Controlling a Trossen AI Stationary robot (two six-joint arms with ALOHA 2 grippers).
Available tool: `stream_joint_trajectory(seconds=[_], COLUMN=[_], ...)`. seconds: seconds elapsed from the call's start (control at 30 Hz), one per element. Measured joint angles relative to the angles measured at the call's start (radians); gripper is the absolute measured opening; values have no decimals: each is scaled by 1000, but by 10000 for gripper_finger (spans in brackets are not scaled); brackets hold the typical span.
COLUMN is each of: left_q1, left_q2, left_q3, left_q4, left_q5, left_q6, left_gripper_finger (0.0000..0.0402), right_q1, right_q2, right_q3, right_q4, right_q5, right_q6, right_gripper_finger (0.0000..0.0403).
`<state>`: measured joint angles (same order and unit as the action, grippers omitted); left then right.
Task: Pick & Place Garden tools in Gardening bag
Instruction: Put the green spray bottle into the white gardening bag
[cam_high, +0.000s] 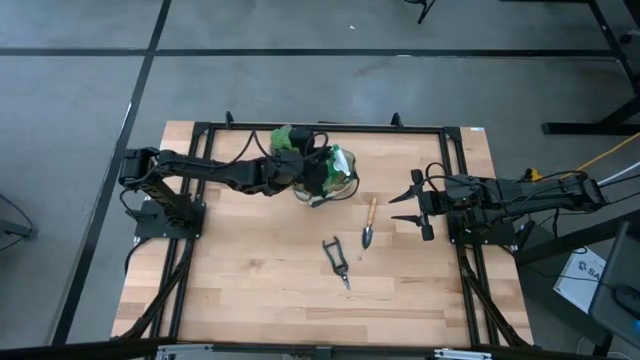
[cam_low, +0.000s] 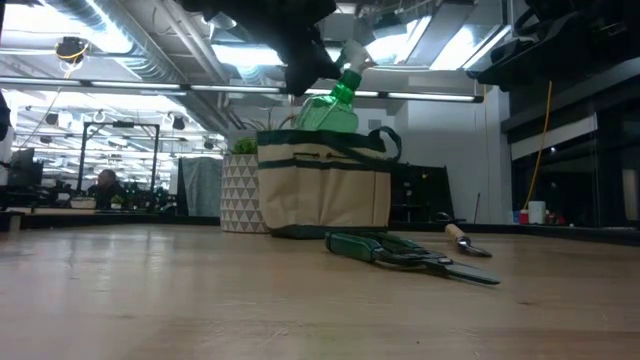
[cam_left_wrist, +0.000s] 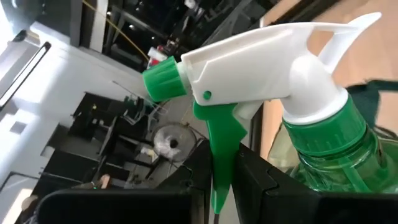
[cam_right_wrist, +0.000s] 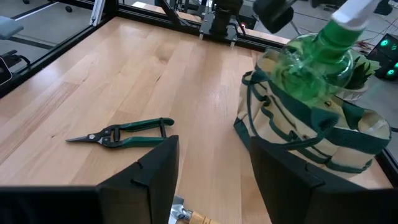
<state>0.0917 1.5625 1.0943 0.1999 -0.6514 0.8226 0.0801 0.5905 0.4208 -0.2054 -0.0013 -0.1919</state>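
On your worktop (cam_high: 250, 270), left gripper (cam_high: 312, 172) pinches the spray bottle (cam_low: 330, 104) over the gardening bag (cam_low: 325, 195); right gripper (cam_high: 412, 203) waits spread.

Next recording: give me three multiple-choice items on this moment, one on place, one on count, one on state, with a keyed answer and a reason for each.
1. Where is the spray bottle?
A. flat on the table
B. over the bag
C. beside the shears

2. How many tools lie on the table?
A. two
B. four
C. none

3. The right tool is:
A. shut on the trowel
B. shut on the shears
C. open

Key: B, the left tool holds it in the bag's mouth; A, only shears and trowel; C, fingers spread, nothing between.
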Motion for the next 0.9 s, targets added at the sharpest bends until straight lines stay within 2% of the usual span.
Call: stream_joint_trajectory(seconds=[0.3, 0.9], left_q1=[1, 18], left_q2=[0, 0], left_q3=[0, 0], left_q4=[-121, -332], left_q5=[-3, 18], left_q6=[-34, -300], left_gripper_finger=[33, 33], right_q1=[0, 0], right_q2=[0, 0], right_q3=[0, 0], right_q4=[0, 0], right_q5=[0, 0], right_q6=[0, 0], right_gripper_finger=[201, 201])
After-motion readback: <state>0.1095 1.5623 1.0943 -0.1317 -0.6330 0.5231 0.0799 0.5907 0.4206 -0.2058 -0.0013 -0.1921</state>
